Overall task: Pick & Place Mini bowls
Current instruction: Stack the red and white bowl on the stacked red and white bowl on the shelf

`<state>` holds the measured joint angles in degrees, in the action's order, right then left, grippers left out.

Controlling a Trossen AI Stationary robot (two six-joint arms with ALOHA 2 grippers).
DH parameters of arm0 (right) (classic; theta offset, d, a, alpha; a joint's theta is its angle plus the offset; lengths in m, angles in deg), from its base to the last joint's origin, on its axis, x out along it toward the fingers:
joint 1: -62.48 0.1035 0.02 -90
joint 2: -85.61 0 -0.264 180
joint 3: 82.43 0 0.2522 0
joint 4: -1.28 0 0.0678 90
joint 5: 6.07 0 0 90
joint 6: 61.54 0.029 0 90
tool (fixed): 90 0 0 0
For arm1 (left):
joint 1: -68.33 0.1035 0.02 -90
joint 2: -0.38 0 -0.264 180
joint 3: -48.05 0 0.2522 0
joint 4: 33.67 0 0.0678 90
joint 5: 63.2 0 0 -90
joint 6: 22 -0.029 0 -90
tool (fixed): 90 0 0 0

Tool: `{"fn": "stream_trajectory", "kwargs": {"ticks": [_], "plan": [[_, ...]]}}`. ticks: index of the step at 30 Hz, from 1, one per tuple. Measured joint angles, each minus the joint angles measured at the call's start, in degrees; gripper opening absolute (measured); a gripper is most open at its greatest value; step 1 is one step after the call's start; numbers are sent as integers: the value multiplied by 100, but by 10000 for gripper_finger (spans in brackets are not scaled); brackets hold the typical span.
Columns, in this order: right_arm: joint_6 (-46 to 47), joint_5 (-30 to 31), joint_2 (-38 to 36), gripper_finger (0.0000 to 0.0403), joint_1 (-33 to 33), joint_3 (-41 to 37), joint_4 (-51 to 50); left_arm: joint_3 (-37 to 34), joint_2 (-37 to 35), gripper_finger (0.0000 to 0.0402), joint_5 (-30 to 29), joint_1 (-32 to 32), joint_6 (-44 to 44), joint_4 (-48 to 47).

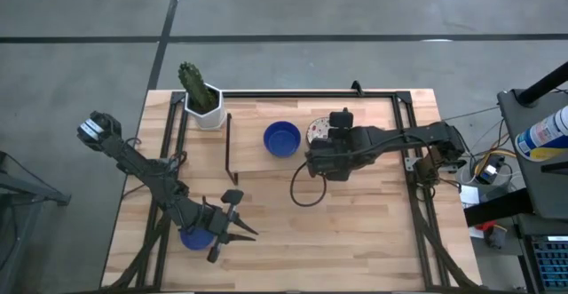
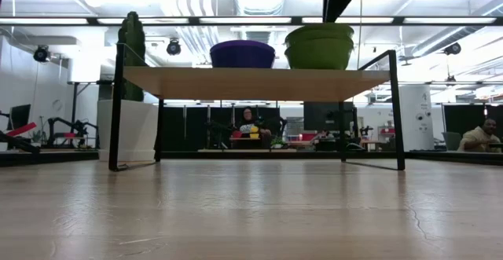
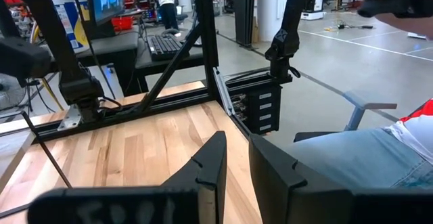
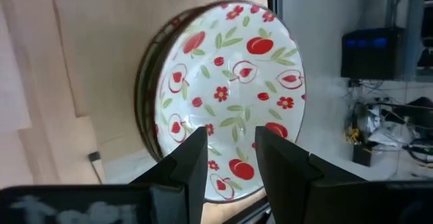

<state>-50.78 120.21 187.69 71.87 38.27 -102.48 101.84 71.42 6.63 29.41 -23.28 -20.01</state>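
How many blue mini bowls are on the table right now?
2. One blue bowl sits mid-table beside the right gripper; another blue bowl lies partly under the left gripper near the front-left corner. More may be hidden.

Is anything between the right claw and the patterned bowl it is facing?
Nothing visible. The right claw sits directly over the patterned bowl, fingers apart, with no object between; the blue bowl lies off to one side.
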Motion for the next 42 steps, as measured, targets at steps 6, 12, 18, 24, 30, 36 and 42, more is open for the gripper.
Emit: {"fn": "stream_trajectory", "kwargs": {"ticks": [6,12,18,24,30,36,42], "plan": [[229,348,-134,118,-2,-381,7,0,0,62,2,-34,0,0],[627,774,-595,118,54,-922,1,0,0,62,4,-42,-7,0],[905,1052,-1102,118,263,-1598,71,0,0,62,15,-42,-28,0],[685,1488,-1326,118,585,-2128,301,0,0,62,17,-42,-31,0],[624,1796,-1362,116,778,-2259,436,0,0,62,17,-42,-28,0],[329,1796,-1323,102,789,-2307,740,0,0,62,17,-42,-26,0],[199,1791,-1322,89,787,-2307,830,0,0,62,17,-46,-7,0]]}}
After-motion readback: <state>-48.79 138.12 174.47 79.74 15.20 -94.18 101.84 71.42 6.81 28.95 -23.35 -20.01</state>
